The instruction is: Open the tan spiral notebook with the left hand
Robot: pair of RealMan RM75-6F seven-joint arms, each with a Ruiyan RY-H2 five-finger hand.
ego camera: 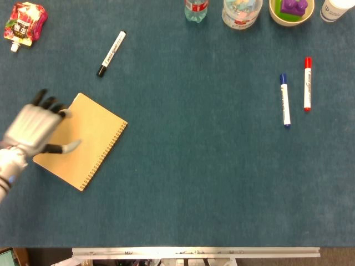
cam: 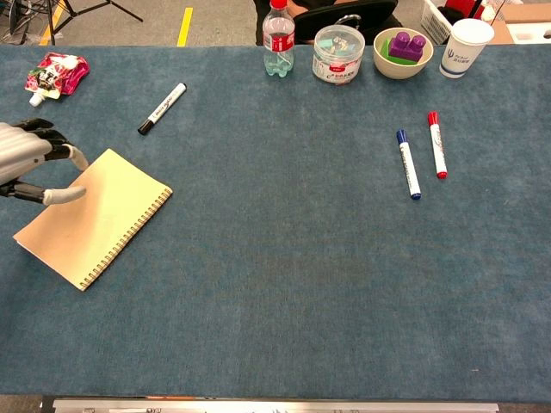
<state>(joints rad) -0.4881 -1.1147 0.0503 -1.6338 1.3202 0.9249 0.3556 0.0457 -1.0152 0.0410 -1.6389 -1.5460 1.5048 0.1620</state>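
The tan spiral notebook [ego camera: 83, 138] [cam: 95, 215] lies flat on the blue table at the left, its wire spine along the lower-right edge. Only one plain tan face shows. My left hand [ego camera: 30, 130] [cam: 24, 159] hovers at the notebook's far-left edge, blurred in the head view, fingers apart and thumb reaching over the cover. It holds nothing. My right hand appears in neither view.
A black marker [ego camera: 111, 53] lies behind the notebook and a red pouch [ego camera: 23, 23] at the back left. A blue marker [ego camera: 284, 100] and a red marker [ego camera: 307, 83] lie at the right. A bottle [cam: 277, 40], a jar [cam: 337, 53], a bowl [cam: 403, 52] and a cup [cam: 465, 46] line the back edge.
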